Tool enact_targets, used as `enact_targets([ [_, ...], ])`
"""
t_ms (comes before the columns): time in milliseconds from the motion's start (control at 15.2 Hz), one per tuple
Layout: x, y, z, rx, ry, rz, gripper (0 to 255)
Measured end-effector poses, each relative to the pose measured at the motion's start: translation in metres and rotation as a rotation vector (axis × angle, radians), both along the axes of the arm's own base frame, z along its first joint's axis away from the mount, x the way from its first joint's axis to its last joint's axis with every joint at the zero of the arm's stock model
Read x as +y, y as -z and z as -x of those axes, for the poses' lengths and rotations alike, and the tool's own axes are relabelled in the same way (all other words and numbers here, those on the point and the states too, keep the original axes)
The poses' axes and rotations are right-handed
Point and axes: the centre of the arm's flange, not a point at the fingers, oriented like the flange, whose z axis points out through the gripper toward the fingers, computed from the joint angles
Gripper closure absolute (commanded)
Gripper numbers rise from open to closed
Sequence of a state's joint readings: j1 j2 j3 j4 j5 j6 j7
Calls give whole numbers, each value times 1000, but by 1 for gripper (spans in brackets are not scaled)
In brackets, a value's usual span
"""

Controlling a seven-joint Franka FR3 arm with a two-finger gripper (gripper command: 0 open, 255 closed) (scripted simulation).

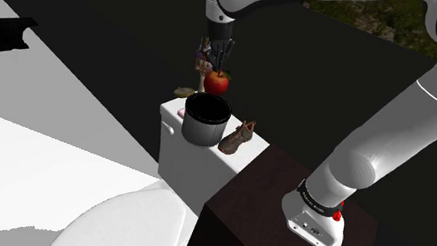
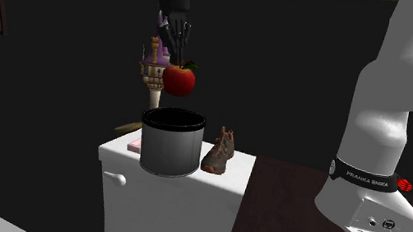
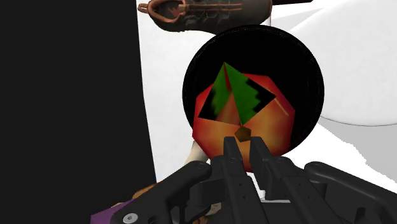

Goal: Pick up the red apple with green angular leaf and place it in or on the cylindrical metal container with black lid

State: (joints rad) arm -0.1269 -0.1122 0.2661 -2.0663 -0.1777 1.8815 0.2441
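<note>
The red apple (image 1: pixel 217 82) (image 2: pixel 178 80) with a green angular leaf hangs in the air, and my gripper (image 1: pixel 215 63) (image 2: pixel 178 56) is shut on its top. In the wrist view the fingers (image 3: pixel 230 154) pinch close together at the stem, with the apple (image 3: pixel 216 124) just beyond them. Below it stands the cylindrical container (image 1: pixel 205 121) (image 2: pixel 170 143), grey-walled with a black rim and a dark open mouth. Seen along the gripper, the apple lies within the container's black opening (image 3: pixel 299 70). A clear gap separates the apple from the rim.
The container rests on a white toilet tank (image 1: pixel 180 152) (image 2: pixel 159 204). A brown shoe (image 1: pixel 237 137) (image 2: pixel 219 150) (image 3: pixel 203 13) lies beside it. A small castle figure (image 2: pixel 154 66) stands behind, and a pink item (image 2: pixel 135 146) lies by the container. My dark stand (image 1: pixel 259 197) adjoins the tank.
</note>
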Motion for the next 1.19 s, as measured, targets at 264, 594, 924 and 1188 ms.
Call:
enact_targets([
  [264, 0, 22, 0, 0, 0, 0, 255],
  [594, -1, 48, 0, 0, 0, 0, 255],
  [924, 0, 61, 0, 0, 0, 0, 255],
  [1188, 0, 61, 0, -1, 0, 0, 0],
])
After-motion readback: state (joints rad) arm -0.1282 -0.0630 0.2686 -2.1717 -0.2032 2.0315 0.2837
